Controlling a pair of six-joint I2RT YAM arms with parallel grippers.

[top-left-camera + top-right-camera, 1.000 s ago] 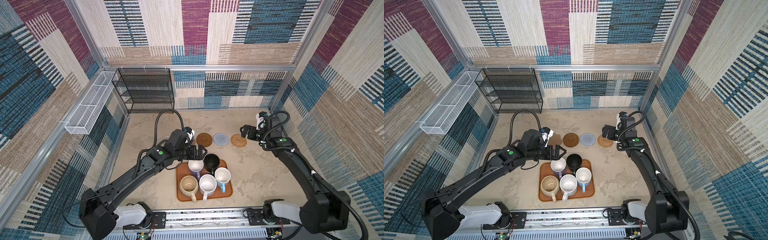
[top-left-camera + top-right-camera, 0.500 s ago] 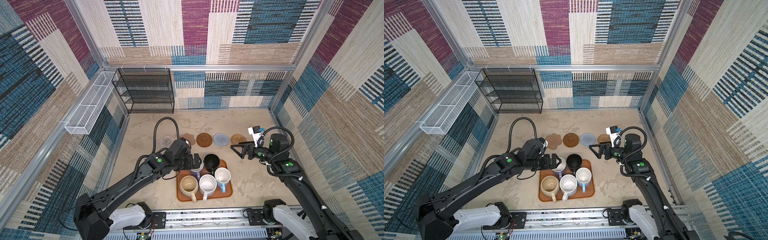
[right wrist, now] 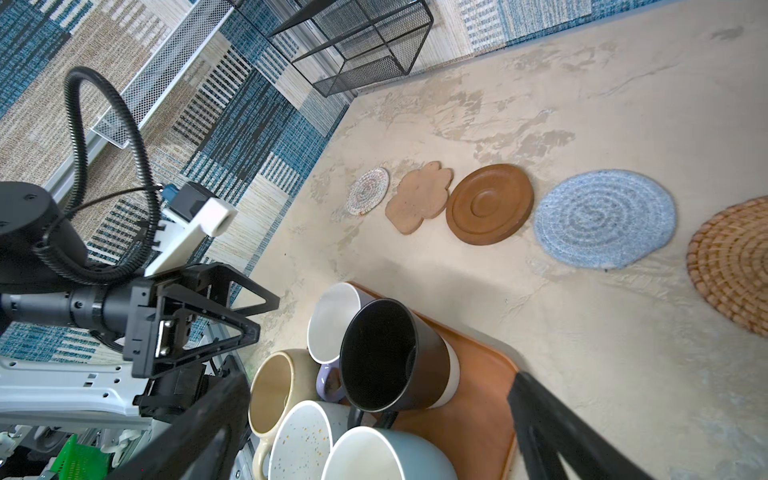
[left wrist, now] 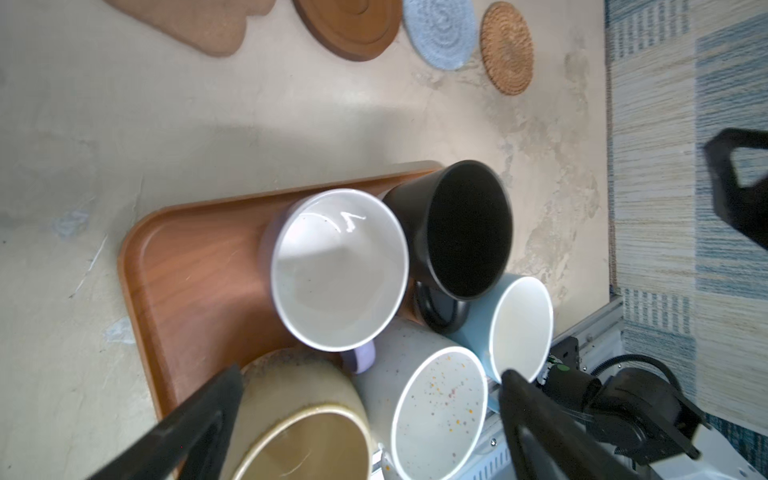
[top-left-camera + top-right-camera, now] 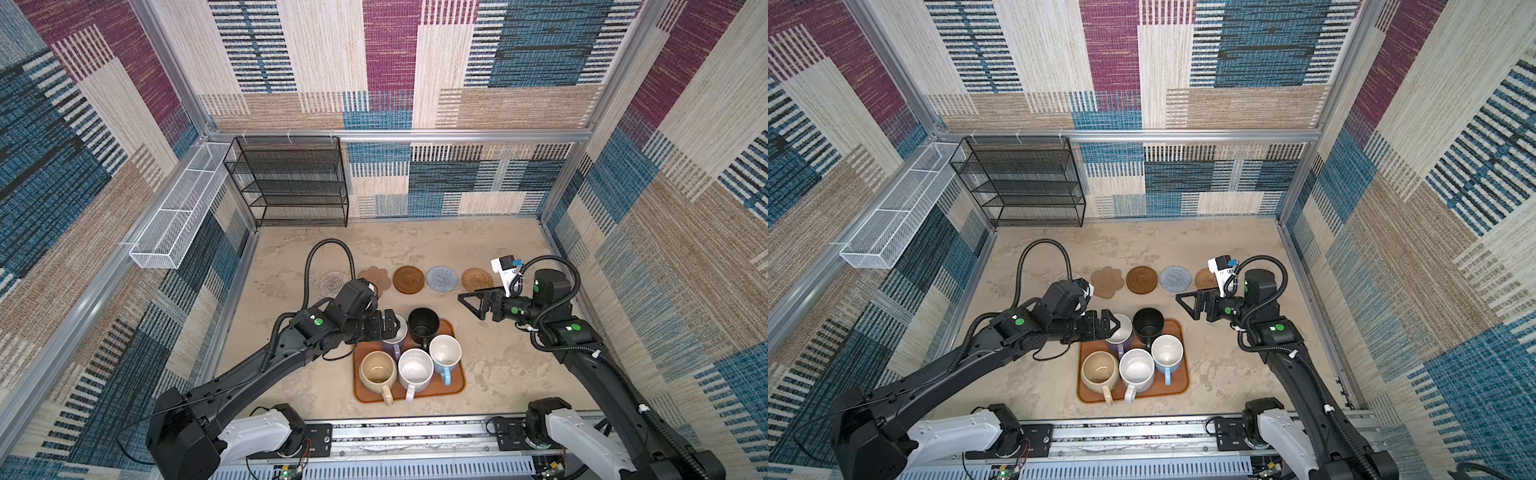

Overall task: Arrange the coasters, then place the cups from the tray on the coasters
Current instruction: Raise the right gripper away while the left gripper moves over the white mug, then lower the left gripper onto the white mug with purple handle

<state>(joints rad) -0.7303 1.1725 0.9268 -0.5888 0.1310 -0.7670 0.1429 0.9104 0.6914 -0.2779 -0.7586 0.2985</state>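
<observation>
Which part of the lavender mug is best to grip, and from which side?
Probably the left rim wall of the lavender mug, from above, one finger inside: it stands upright, its handle points toward the beige mug and speckled mug, and the black mug crowds its right.

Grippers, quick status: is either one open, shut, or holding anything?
Left gripper: open, fingers empty, by the lavender mug.
Right gripper: open, fingers empty, holding nothing.

No text, label, brand, number or sign is readable on anything in these views.
</observation>
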